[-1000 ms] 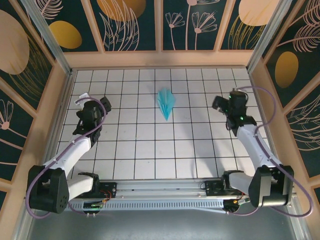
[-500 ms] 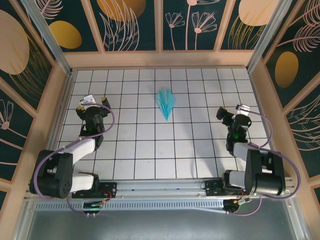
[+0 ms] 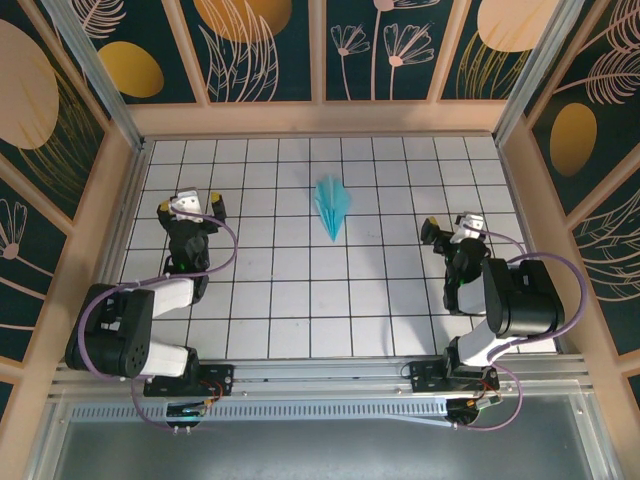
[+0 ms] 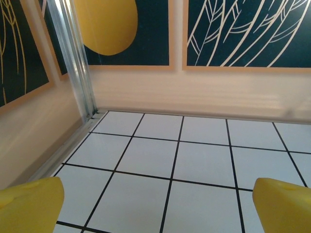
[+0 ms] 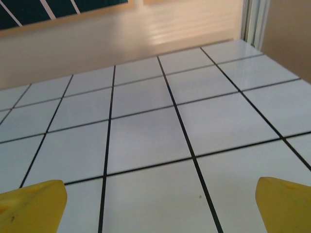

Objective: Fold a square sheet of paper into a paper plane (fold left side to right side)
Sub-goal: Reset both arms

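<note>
Lying far-centre overhead, the paper plane (image 3: pixel 331 206); at the wrists, white tiles (image 4: pixel 204 162).

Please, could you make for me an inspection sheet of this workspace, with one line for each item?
Surface: white tiled table, black grid lines.
Job's things: paper plane, folded, lying at far centre, nose toward the arms, untouched.
Clutter: nothing seen.
Hands: left hand and right hand both open, empty, well apart from the plane.
Cables: purple cables looping beside both arms, off the plane.
Surroundings: walls with dark floral panels; metal rail at near edge.
</note>
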Robot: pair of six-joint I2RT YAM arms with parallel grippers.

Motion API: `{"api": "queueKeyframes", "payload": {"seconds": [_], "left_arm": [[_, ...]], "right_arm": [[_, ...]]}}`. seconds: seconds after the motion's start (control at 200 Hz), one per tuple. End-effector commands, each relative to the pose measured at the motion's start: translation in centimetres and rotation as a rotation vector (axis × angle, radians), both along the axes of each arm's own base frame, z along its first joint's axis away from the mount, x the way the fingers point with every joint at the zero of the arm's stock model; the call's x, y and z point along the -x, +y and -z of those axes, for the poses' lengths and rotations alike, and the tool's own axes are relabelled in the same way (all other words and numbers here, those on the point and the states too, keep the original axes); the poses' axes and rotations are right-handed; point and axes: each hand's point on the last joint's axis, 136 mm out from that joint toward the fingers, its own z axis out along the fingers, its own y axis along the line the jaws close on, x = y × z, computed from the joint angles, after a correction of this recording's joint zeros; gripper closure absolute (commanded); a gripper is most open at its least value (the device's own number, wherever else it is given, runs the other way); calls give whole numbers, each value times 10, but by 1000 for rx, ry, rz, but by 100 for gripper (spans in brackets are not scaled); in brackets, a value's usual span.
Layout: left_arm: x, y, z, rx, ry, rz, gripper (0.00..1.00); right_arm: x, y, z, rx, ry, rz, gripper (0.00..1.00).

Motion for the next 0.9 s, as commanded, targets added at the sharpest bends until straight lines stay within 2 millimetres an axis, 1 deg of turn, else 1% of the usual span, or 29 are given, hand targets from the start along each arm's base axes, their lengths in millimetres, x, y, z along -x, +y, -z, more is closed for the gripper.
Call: {"api": "queueKeyframes", "payload": {"seconds": [0.0, 0.1, 0.21, 0.26, 0.34, 0.4, 0.455, 0.51, 0.571, 0.621, 0.756, 0.811, 0.841, 0.896], "left_arm": [[-5, 2, -12, -24, -30, 18, 1], [-9, 1, 2, -32, 62, 35, 1], [0, 5, -4, -27, 19, 15, 1], [0, 6, -4, -24, 21, 7, 1], [-1, 3, 8, -4, 68, 24, 1], [5, 4, 21, 5, 87, 19, 1], [13, 10, 26, 14, 57, -11, 1], [18, 10, 31, 10, 35, -9, 1], [20, 11, 30, 9, 0, -14, 1], [20, 13, 32, 17, 15, -17, 1], [25, 18, 33, 50, -15, -5, 1], [28, 21, 41, 69, -21, 5, 1], [29, 24, 34, 69, -63, -7, 1], [26, 24, 41, 74, -12, -14, 1]], "right_arm": [[-6, -3, -24, 29, -90, 21, 1], [-6, -2, -24, 28, -89, 20, 1], [-6, -3, -24, 29, -89, 22, 1], [-6, -3, -24, 29, -91, 20, 1], [-6, -2, -24, 31, -90, 21, 1], [-6, -3, -25, 31, -92, 23, 1], [-6, -3, -24, 32, -90, 24, 1], [-6, -3, -24, 32, -90, 23, 1], [-6, -3, -25, 32, -92, 24, 1], [-6, -3, -24, 32, -90, 23, 1], [-7, 0, -24, 39, -88, 11, 1], [-8, 3, -23, 41, -83, -7, 1], [-7, 3, -23, 40, -82, -8, 1], [-8, 3, -23, 40, -85, -10, 1]]}}
